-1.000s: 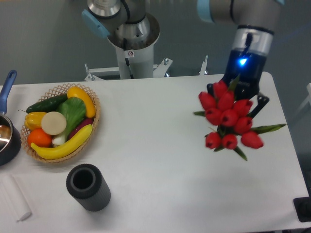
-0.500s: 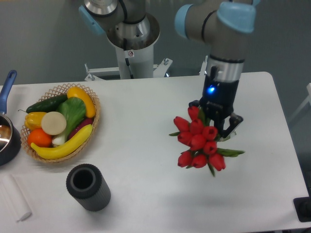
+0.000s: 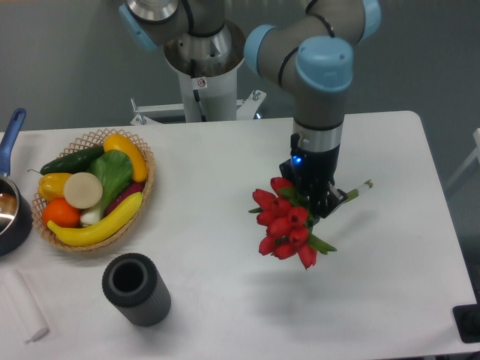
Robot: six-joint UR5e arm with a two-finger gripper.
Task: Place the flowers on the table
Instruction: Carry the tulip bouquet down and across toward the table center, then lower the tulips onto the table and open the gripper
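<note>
Red tulips with green leaves and long green stems — the flowers (image 3: 283, 225) — hung in the clenched fingers of the dark two-finger gripper (image 3: 313, 201), blooms pointing toward seven o'clock and the stem ends poking out toward two o'clock. The bunch was over the right-centre of the large white rectangular table (image 3: 217, 285), a faint shadow beneath it; whether any bloom touched the surface could not be told. To finish the step well, I judged the arm should lower until stems and heads rest along the tabletop, then part the fingers and lift straight up so the leaves are not dragged. Well apart at nine o'clock sat the round wicker basket (image 3: 142, 196) with a banana, cucumber, peppers and a leafy vegetable — beyond it, at the left edge, a dark pan with a blue handle (image 3: 13, 202). A black ribbed cylinder (image 3: 136, 289) stood toward eight o'clock. None of these looked likely to obstruct the landing spot under the bunch.
</note>
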